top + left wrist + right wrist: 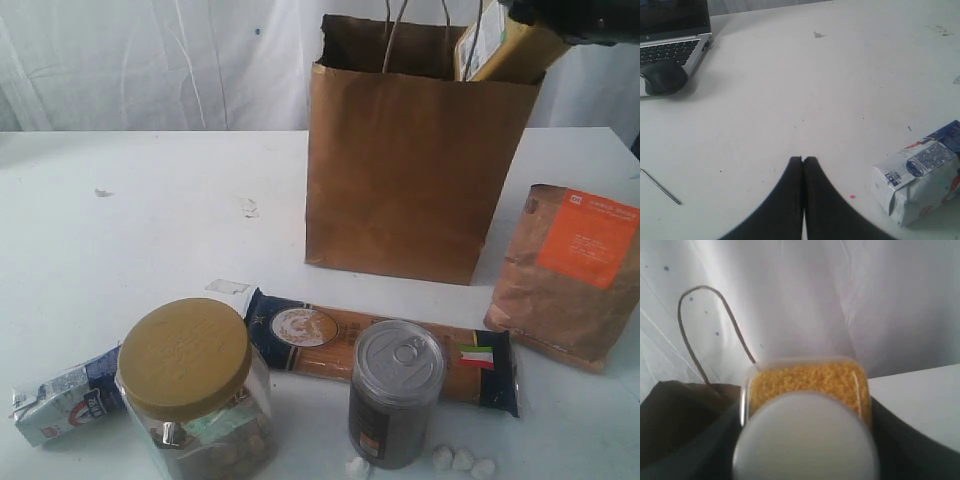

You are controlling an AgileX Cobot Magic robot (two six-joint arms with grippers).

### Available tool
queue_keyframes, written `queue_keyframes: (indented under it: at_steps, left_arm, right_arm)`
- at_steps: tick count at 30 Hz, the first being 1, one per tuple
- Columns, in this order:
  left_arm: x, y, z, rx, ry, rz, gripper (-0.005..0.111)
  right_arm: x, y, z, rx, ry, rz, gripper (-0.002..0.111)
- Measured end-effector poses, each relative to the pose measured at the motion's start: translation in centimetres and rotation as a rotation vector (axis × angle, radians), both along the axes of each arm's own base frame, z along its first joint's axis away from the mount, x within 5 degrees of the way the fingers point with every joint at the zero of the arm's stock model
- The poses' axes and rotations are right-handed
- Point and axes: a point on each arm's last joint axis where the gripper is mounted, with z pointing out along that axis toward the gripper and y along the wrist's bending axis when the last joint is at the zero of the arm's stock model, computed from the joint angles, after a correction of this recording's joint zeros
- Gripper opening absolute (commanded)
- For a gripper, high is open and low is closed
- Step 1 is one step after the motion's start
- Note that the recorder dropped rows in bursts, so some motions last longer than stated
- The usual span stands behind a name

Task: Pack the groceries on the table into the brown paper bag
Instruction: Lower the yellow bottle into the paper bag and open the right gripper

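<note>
Half-hidden in brown paper bag (400, 180): yellow packet (505, 45); right pincer (560, 20) cropped.

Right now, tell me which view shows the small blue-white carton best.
The left wrist view: the small blue-white carton lies close, nothing covering it. The exterior view shows it partly behind the gold-lidded jar. The right wrist view shows none of it.

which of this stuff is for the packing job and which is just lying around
For the job: bag, jar, can, spaghetti packet, pouch, carton, yellow packet at the bag's mouth.
Lying about: foam lumps, paper scrap, laptop, mouse.
</note>
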Motion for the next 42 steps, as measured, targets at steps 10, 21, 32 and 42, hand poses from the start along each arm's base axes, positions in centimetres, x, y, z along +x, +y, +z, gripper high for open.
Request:
queue_keyframes:
  at_steps: [10,21,32,42]
  left_arm:
    - [0.0,0.0,0.0,0.000,0.000,0.000,0.000]
    - [0.0,0.0,0.0,0.000,0.000,0.000,0.000]
    - [0.0,0.0,0.0,0.000,0.000,0.000,0.000]
    - [0.0,0.0,0.0,0.000,0.000,0.000,0.000]
  right_arm:
    - [0.9,0.8,-1.4,-0.051,0.032,0.028,0.029]
    - [1.5,0.9,-2.6,-0.072,0.080,0.037,0.047]
    - [1.4,0.9,-2.4,-0.095,0.089,0.048,0.059]
    - [1.2,1.0,-3.1,-0.196,0.153,0.098,0.062]
